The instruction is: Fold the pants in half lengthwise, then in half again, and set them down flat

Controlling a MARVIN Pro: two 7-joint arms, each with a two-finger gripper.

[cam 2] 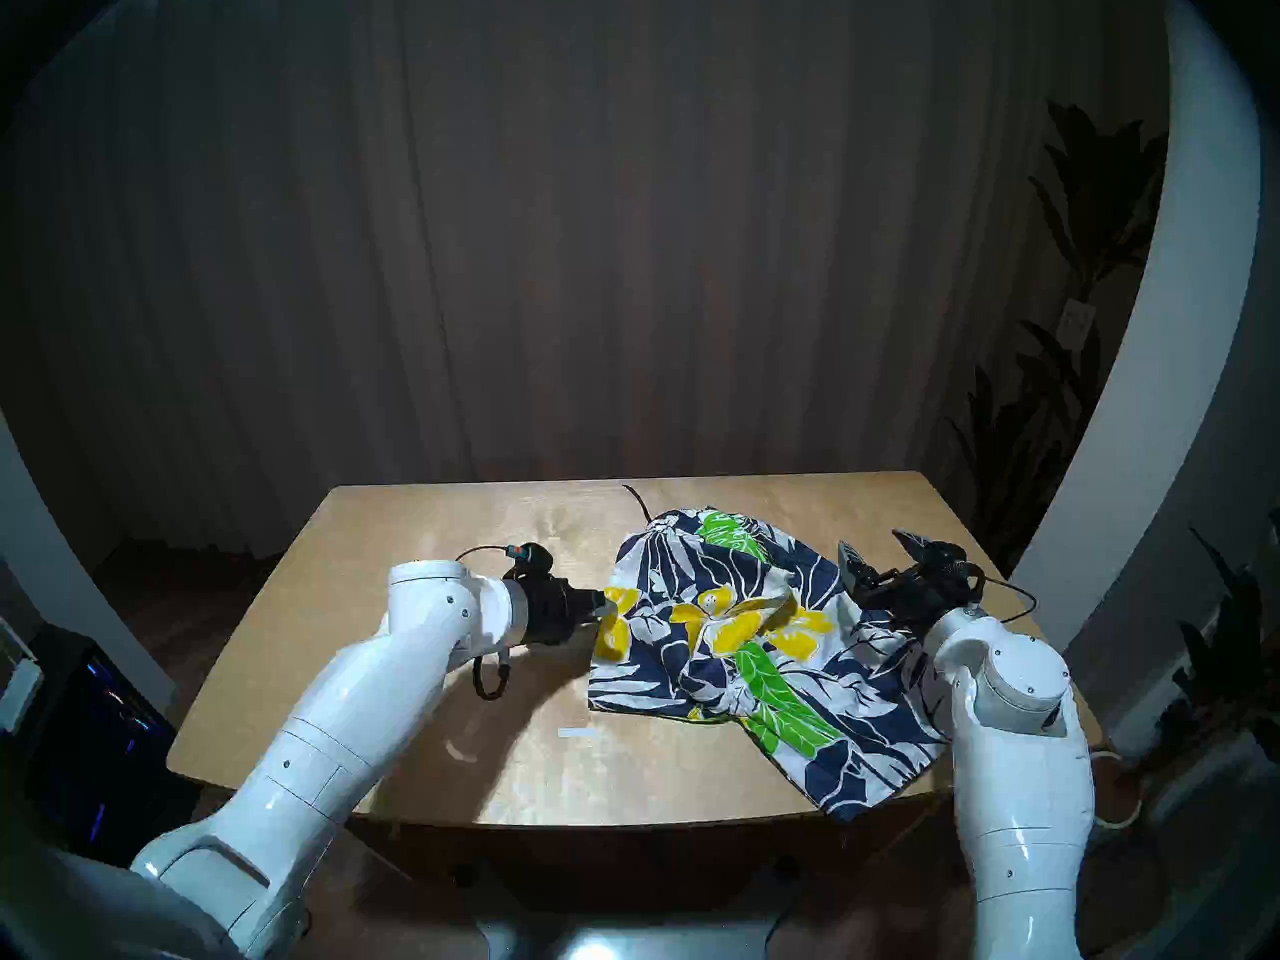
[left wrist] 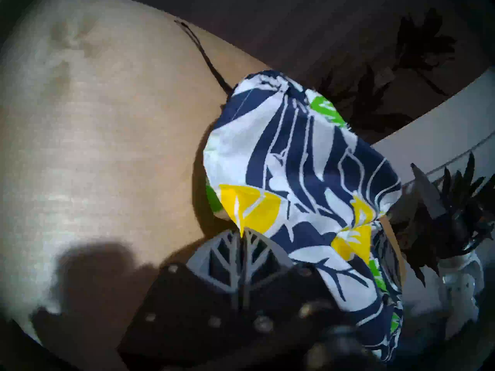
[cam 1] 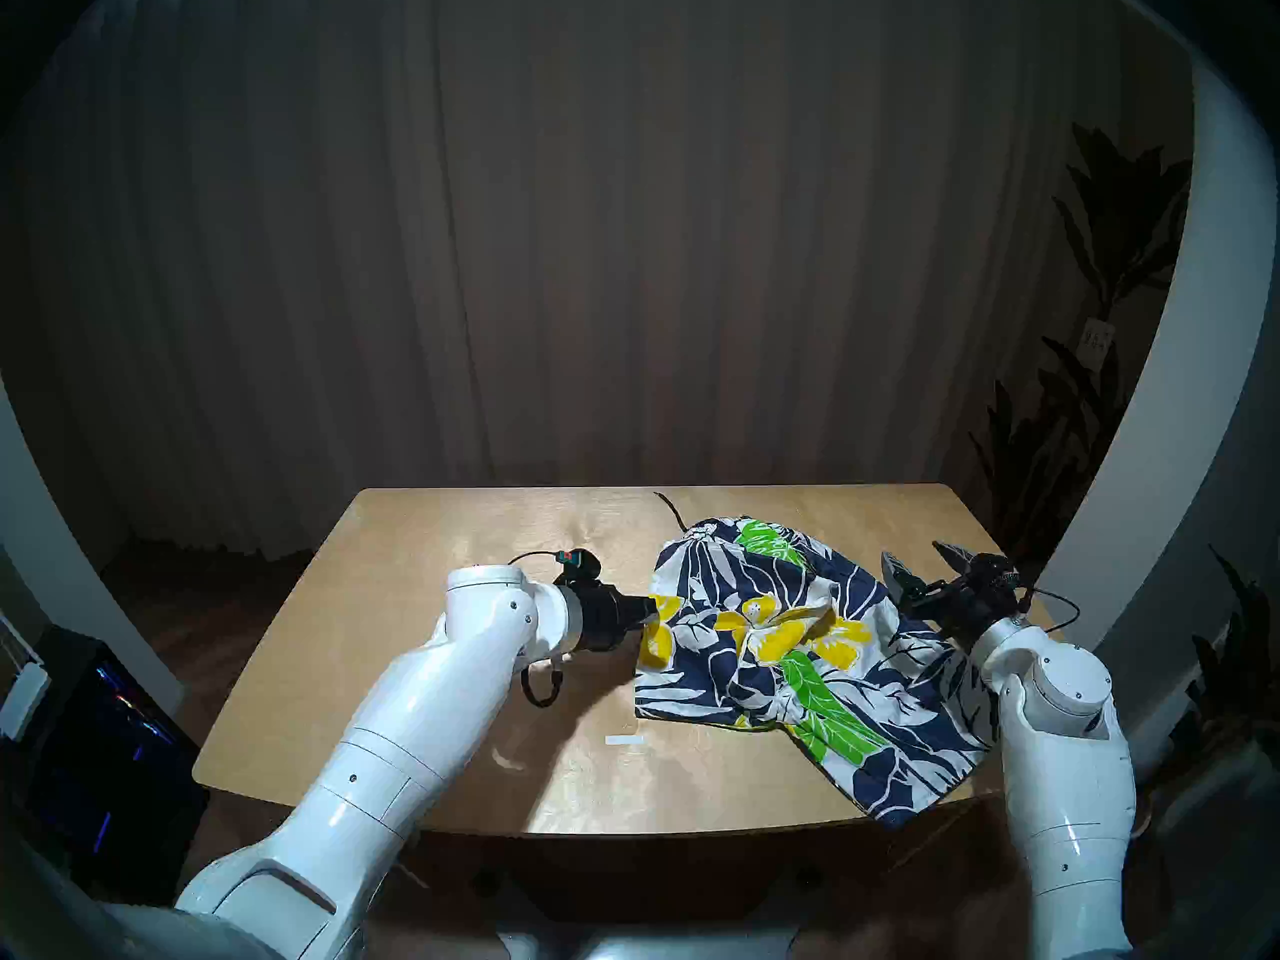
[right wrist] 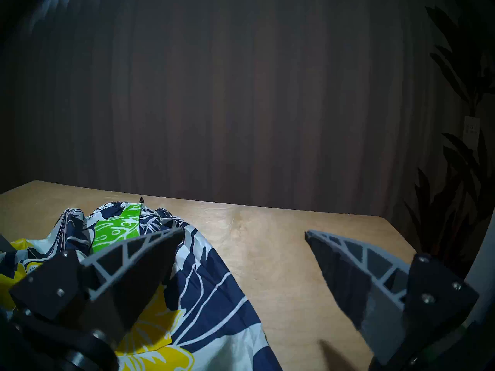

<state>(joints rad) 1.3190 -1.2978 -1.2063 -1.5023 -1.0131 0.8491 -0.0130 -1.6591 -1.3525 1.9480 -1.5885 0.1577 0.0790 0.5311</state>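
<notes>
Dark curtains (cam 1: 623, 245) backed the wooden counter (cam 1: 429, 591), where floral shorts (cam 1: 796, 661) lay crumpled (right side). Left gripper (left wrist: 245, 232) was clamped on their yellow-flowered edge; right gripper (right wrist: 241, 236) stood apart, empty.

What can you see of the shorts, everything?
The shorts are thin cloth: navy with white leaves, yellow flowers, green patches. They lie crumpled on the table's right half, one leg over the near edge, black drawstring trailing behind. The left gripper is shut on their left edge; the right gripper stands open beside them.
</notes>
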